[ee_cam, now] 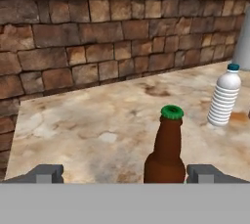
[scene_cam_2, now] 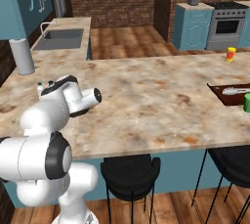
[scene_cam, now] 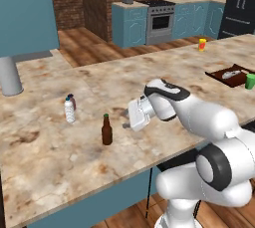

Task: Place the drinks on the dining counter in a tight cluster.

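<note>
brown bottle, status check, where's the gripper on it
Gripper open, empty, short of the brown bottle, which stands upright ahead of the fingertips, nearer the right one. Water bottle and maroon can stand together beyond. Nothing in the way.

The arm [scene_cam: 209,147] is built of glossy white, rounded shells, thick and bulbous at the lower links and slimmer toward the wrist. Dark charcoal rings mark the joints, one broad black band circling the big joint near the base [scene_cam_2: 51,157]. A black curved strip runs along the top of the wrist link. The hand is a boxy pale grey-white block, and the gripper [ee_cam: 124,173] ends in two small, square, dark grey finger tips [ee_cam: 46,173].
</note>
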Controlling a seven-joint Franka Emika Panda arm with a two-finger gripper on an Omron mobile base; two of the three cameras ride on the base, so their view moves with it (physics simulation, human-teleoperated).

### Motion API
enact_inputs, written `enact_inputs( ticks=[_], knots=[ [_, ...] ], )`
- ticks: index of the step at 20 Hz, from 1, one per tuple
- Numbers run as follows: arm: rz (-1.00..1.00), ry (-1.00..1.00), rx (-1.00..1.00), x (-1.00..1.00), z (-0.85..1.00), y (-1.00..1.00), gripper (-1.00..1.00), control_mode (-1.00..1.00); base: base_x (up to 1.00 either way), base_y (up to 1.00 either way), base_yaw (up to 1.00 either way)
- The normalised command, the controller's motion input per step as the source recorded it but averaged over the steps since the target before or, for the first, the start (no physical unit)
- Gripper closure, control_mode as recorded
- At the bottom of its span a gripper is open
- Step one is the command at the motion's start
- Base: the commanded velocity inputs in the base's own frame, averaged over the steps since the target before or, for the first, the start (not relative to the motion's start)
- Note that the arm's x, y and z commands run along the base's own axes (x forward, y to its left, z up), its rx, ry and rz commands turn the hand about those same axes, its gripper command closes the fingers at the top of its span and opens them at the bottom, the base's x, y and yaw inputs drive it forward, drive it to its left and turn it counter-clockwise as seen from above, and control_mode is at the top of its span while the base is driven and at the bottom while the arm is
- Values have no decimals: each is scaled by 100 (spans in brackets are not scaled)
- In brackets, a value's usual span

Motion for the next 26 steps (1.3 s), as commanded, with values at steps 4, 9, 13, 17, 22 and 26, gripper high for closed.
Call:
enact_inputs(
  ticks=[4, 9, 13, 17, 22, 26],
  knots=[
    [0, 11, 0, 2, -2, 15, -100, -100, 0, 0, 0],
    [0, 13, 0, 8, -32, 26, -100, -100, 0, 0, 0],
    [0, 10, 0, 6, -32, 3, -100, -100, 0, 0, 0],
    [4, 2, 0, 9, -12, 0, -100, -100, 0, 0, 0],
    [6, 2, 0, 26, -17, 0, -100, -100, 0, 0, 0],
    [6, 1, 0, 23, -6, 0, -100, -100, 0, 0, 0]
  ],
)
